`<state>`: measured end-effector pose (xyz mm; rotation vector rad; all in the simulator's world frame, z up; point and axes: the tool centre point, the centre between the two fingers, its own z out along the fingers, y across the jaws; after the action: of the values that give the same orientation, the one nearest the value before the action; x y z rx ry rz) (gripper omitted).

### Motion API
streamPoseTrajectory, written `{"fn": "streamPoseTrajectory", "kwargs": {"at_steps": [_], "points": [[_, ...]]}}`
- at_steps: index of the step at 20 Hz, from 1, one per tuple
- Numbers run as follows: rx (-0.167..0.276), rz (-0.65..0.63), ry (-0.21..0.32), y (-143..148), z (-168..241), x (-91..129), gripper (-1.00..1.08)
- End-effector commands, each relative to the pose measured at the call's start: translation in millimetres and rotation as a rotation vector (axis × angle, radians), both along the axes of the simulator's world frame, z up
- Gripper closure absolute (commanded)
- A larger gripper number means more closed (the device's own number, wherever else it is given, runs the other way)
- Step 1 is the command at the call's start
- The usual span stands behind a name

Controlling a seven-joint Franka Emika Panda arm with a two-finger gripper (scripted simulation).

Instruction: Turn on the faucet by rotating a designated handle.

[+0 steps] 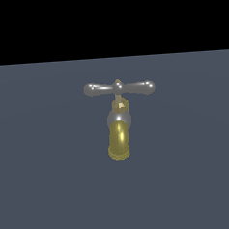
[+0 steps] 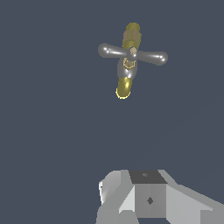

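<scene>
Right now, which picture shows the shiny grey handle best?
The wrist view: it looks down on the handle, so the whole crossbar and its hub show, crossing the faucet. The exterior view shows the handle side-on.

Bare dark floor (image 2: 57, 144) lies open between the gripper (image 2: 148, 199) and the faucet (image 2: 127, 65), which stands well ahead of it. Nothing stands in between. The handle (image 2: 133, 54) juts out to both sides of the golden spout (image 2: 124, 89), with open space all round.

Blocky pale-grey gripper (image 2: 148, 199) housing — flat angular faces; dark top panel; small black diamond mark in front.
</scene>
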<state>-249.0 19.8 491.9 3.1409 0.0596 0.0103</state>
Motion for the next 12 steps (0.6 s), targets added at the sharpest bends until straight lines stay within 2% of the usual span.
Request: {"fn": "streamPoseTrajectory", "kwargs": {"at_steps": [1,12], "points": [[0.0,0.0,0.0,0,0,0,1.08],[0.0,0.069,0.0,-10,-15,2,1.08]]}}
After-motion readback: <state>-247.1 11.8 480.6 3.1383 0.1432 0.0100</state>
